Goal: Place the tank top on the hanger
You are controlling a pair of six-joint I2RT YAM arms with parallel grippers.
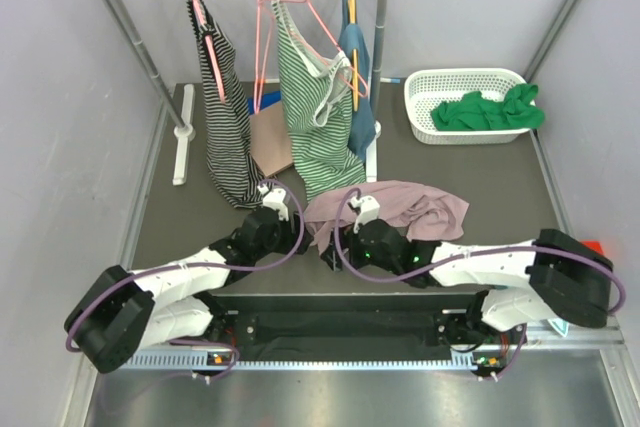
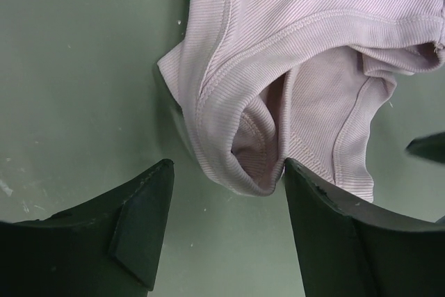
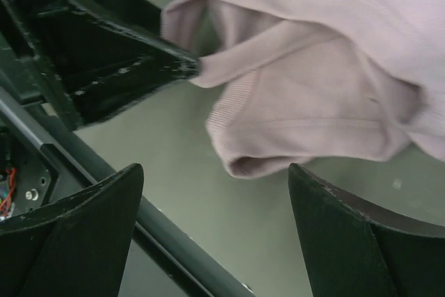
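The dusty-pink tank top [image 1: 400, 207] lies crumpled on the dark table in front of the rack. An empty salmon-pink hanger [image 1: 262, 37] hangs from the rail. My left gripper [image 1: 303, 232] is low at the garment's left edge. In the left wrist view it [image 2: 229, 172] is open, and a folded hem of the tank top [image 2: 313, 53] reaches between the fingertips and touches the right one. My right gripper [image 1: 328, 247] is open too [image 3: 215, 169], just short of a fold of the tank top [image 3: 313, 102]. The left gripper's finger [image 3: 139, 67] touches that fabric.
The rail carries a black-and-white striped top [image 1: 225, 117], a green-and-white striped top [image 1: 315, 107] and a blue garment on a yellow hanger [image 1: 355, 57]. A white basket [image 1: 420, 97] at back right holds a bright green cloth [image 1: 490, 109]. A brown sheet [image 1: 270, 142] lies under the rack.
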